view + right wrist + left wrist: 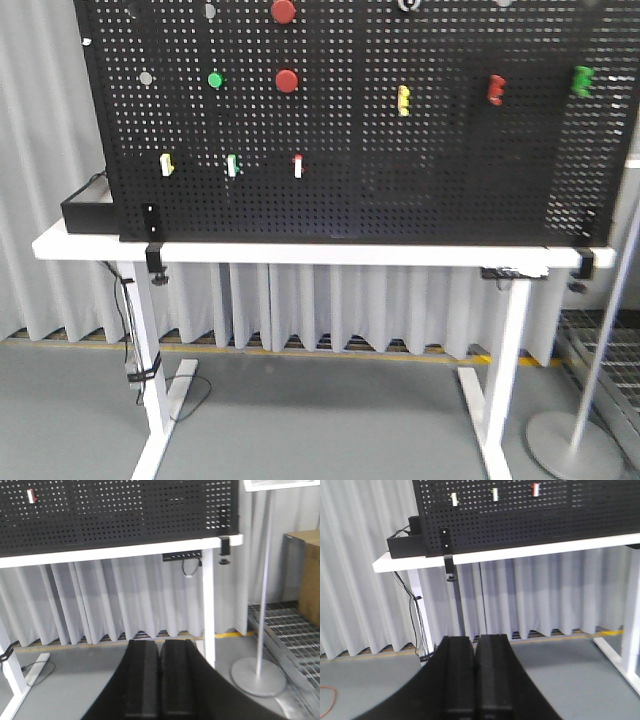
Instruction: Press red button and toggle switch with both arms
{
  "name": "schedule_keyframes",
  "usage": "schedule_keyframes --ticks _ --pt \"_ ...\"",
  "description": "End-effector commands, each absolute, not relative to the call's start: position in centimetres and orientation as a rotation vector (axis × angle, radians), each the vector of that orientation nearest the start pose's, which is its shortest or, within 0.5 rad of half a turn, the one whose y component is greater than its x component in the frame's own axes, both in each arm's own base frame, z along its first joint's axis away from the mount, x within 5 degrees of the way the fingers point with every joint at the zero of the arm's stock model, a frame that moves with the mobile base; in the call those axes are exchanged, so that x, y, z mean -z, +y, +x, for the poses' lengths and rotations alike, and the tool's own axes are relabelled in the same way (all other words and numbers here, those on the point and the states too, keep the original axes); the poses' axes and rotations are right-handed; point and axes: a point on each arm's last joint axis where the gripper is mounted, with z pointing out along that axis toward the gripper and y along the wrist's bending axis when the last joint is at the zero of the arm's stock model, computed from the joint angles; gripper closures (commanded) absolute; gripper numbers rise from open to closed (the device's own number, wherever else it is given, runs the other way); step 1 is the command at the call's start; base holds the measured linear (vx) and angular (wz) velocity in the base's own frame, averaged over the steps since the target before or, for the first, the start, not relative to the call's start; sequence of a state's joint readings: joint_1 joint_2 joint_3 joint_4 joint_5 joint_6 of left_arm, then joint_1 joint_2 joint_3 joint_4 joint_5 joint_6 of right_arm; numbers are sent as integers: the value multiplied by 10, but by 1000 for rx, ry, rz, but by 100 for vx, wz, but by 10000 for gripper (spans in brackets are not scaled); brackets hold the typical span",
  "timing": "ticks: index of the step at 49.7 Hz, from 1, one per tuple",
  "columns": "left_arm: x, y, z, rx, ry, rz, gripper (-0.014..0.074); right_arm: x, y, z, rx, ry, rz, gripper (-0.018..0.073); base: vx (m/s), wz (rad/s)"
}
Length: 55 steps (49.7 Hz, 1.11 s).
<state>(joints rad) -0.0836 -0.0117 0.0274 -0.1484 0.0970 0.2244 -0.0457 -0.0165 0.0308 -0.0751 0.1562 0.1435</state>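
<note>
Filling the near edge, left claw: two black fingers pressed side by side, the gap narrowed to a seam with nothing held; it hangs low over the floor, well short of the board.
Right claw: narrowed to a seam too, black fingers touching, nothing held, low and well apart from the board.
Smooth grey floor: a yellow line runs along the curtain's foot.
Round grey metal stand base: on the floor near the right leg, with a thin pole rising from it.
Flat white worktop: on white legs, with black clamps at both front corners.
Low black box: on the left end, just beside the board.
Black perforated metal board: upright along the worktop.
Small white levers: a low row at left, with yellow, green and red bases.
Small round green button: higher up.
Smaller round red button: level with the green one, to its right.
Large round matte red push button: straight above the smaller red one, cut by the top edge, far from both claws.
Toggle switch: a silver-white ring at the very top, right of the large button and mostly cut off; I cannot tell how the lever sits.
Pale pleated curtain: behind everything.
</note>
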Motion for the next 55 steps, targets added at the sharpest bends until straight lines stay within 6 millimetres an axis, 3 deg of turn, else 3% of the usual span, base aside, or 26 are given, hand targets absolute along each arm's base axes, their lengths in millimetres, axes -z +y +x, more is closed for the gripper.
schedule_keyframes --ticks 1,55 --pt "-192 -5 57 14 1534 116 595 -194 -4 56 4 1566 89 562 50 10" --pt "-192 -5 57 14 1534 116 595 -194 -4 56 4 1566 89 562 41 -2"
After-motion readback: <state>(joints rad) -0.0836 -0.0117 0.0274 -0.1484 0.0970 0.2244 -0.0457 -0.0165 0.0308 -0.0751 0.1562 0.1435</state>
